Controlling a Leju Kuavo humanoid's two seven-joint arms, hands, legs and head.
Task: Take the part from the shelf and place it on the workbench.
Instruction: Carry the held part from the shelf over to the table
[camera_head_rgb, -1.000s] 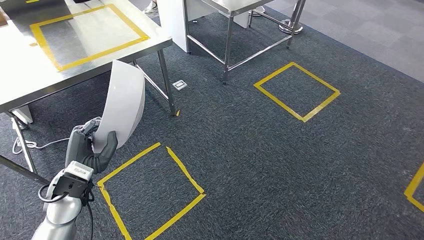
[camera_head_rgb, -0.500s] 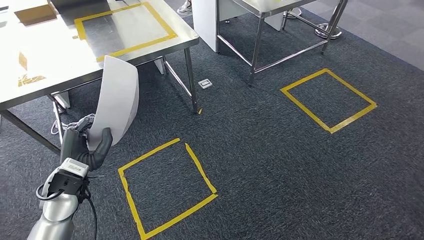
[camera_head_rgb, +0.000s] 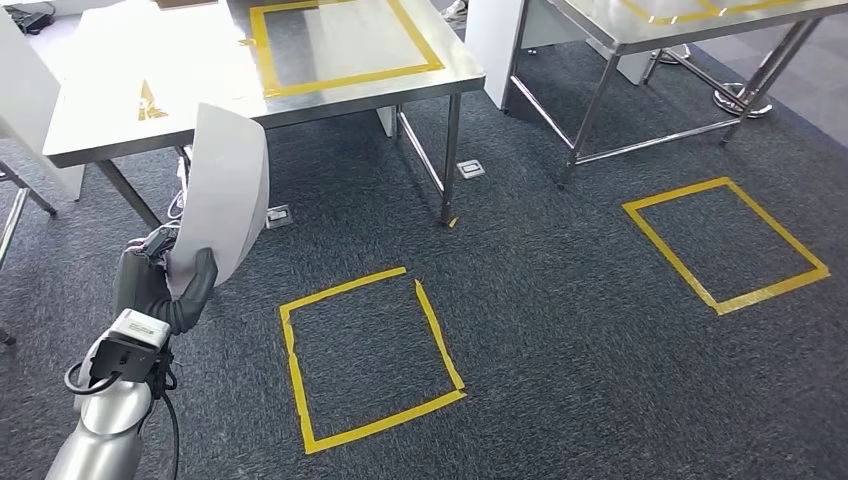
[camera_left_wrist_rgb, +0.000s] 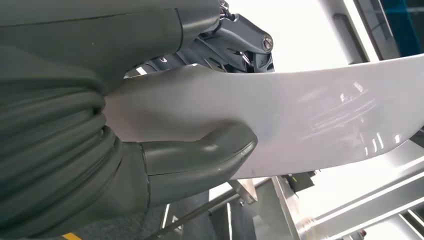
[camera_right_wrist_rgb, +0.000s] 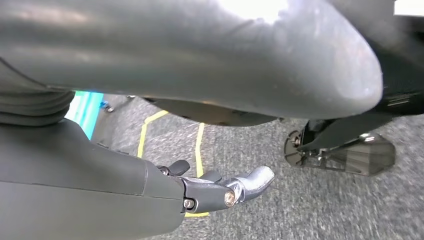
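carrying step: the left hand (camera_head_rgb: 165, 285) grasps the thin curved white plastic part (camera_head_rgb: 225, 185); the right hand (camera_right_wrist_rgb: 220, 192) hangs released. next, reach over the steel workbench's (camera_head_rgb: 120, 120) yellow-taped rectangle (camera_head_rgb: 345, 45).

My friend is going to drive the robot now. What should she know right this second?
Left hand: holds the curved white plastic sheet part by its lower end, thumb on one face, fingers behind, part pointing up.
Right hand: holds nothing, hanging above the dark grey carpet; fingers look loosely curled.
Done: part is off the shelf and in hand.
Left: reach the shiny steel workbench ahead and lay the part on it, probably inside the yellow tape rectangle.
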